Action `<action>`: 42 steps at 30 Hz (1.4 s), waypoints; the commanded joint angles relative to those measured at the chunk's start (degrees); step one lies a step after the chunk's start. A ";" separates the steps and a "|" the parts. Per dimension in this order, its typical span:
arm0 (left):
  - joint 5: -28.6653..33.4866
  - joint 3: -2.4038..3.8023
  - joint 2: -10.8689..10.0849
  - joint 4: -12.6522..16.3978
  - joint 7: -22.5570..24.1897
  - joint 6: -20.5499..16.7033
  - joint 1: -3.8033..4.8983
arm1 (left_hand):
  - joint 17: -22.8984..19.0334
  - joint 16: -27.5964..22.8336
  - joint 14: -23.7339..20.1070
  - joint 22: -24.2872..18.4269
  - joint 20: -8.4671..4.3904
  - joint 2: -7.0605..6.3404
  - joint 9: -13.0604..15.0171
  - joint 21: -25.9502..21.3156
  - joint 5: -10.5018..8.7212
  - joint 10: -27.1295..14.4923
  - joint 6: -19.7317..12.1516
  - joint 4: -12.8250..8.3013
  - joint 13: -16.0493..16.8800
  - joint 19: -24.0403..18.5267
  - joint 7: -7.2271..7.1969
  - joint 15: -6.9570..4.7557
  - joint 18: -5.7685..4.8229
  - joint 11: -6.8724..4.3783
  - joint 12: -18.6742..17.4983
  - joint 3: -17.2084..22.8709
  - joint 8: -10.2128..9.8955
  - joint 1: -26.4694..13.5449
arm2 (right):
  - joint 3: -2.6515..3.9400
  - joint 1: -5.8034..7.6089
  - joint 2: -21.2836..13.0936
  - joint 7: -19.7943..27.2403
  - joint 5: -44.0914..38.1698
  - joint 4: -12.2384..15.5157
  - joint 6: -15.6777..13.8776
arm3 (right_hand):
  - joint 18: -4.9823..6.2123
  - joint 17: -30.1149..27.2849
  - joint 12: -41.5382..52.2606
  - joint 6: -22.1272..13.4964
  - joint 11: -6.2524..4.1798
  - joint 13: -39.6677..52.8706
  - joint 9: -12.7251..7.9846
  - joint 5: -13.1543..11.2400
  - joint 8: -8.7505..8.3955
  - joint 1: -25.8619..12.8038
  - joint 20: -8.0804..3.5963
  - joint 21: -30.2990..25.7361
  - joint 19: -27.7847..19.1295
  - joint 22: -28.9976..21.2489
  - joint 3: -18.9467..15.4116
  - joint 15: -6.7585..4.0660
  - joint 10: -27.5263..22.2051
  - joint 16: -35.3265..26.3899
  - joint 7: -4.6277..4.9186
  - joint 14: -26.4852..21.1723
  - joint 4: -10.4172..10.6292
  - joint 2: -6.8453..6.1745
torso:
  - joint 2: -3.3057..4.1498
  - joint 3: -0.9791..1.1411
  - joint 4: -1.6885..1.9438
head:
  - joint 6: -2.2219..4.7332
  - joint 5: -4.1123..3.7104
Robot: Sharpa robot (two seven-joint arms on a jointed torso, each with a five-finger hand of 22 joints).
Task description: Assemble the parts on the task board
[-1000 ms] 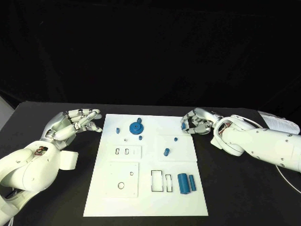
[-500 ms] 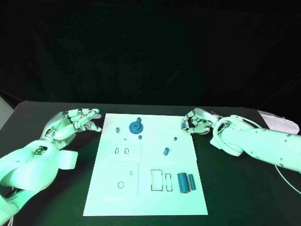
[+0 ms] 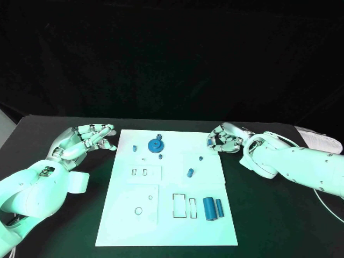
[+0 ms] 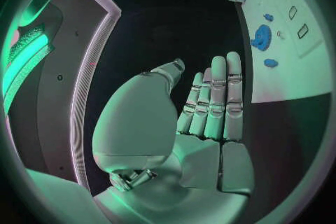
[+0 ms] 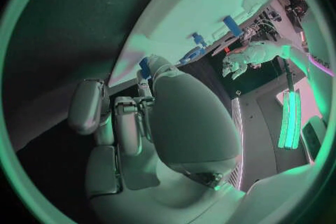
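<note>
Right hand point(image 3: 224, 140) pinching small blue part point(image 5: 145, 66) in fingers | left hand point(image 3: 83, 141) hovering loosely curled, holding nothing | part likely light, rigid, slippery; gripping its sides.

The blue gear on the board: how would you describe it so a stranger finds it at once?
Find the white board in the middle of the black table. Near its far edge, between the two hands, lies the blue gear. It is round and the widest blue part; its neighbours are small pegs.
</note>
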 commanded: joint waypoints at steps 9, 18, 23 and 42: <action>-0.22 0.04 0.09 0.02 -0.07 1.03 -0.06 | -0.09 0.27 -0.36 0.10 -0.12 0.14 0.06 0.20 -0.10 -0.45 -0.54 -0.02 0.03 -0.48 -0.03 -0.13 0.22 0.06 0.40 -0.25 0.22 0.22 | 0.05 -0.04 -0.56 -0.45 2.02 3.23 -4.98 | -0.83 15.09 1.65 0.31 -0.62 13.02 0.58 0.43 1.57 0.11 -0.71 2.61 1.34 2.30 4.46 -0.61 4.28 0.57 -0.19 5.97 -0.87 -1.50 | -0.17 -0.01 -0.23 | -0.10 0.36; -0.28 0.04 0.32 -0.14 -0.26 0.98 -0.07 | -0.15 0.34 -0.44 0.15 -0.10 0.19 0.09 0.31 -0.11 -0.51 -0.59 0.03 0.02 -0.58 -0.01 -0.11 0.22 0.08 0.43 -0.33 0.25 0.31 | 0.30 0.56 -0.02 -3.81 2.11 10.59 -5.66 | -0.88 15.09 2.13 0.44 -0.72 13.48 0.75 1.44 2.21 -0.94 -0.77 2.88 1.53 2.70 6.06 -0.68 4.70 0.57 -0.31 5.97 -0.99 -2.78 | -0.49 0.11 -0.74 | -0.01 1.15; -0.30 0.04 0.63 -0.22 -0.18 1.10 -0.07 | -0.15 0.34 -0.44 0.15 -0.10 0.19 0.09 0.31 -0.11 -0.51 -0.59 0.03 0.02 -0.58 -0.01 -0.11 0.22 0.08 0.43 -0.33 0.25 0.31 | 0.32 0.68 2.48 -6.16 -0.61 14.56 -5.23 | -0.87 15.09 2.18 0.42 -0.71 13.53 0.77 1.37 2.32 -1.25 -0.78 2.84 1.52 2.70 6.33 -0.68 4.75 0.57 -0.30 5.97 -0.97 -3.01 | -0.69 0.13 -0.75 | -0.28 1.92; -0.93 0.04 1.00 -0.26 -0.34 1.02 -0.08 | -0.18 0.38 -0.47 0.18 -0.09 0.13 0.12 0.37 -0.12 -0.52 -0.62 0.04 0.02 -0.64 -0.02 -0.10 0.23 0.08 0.48 -0.43 0.27 0.34 | -0.21 -0.63 11.74 -25.24 -11.01 19.50 -7.16 | -0.88 15.09 1.95 0.13 -0.78 13.34 0.92 -0.68 2.87 -3.03 -0.83 2.82 1.58 2.90 7.78 -0.74 4.59 0.57 -0.40 5.97 -0.70 -3.59 | -0.65 0.04 -0.94 | -0.41 2.82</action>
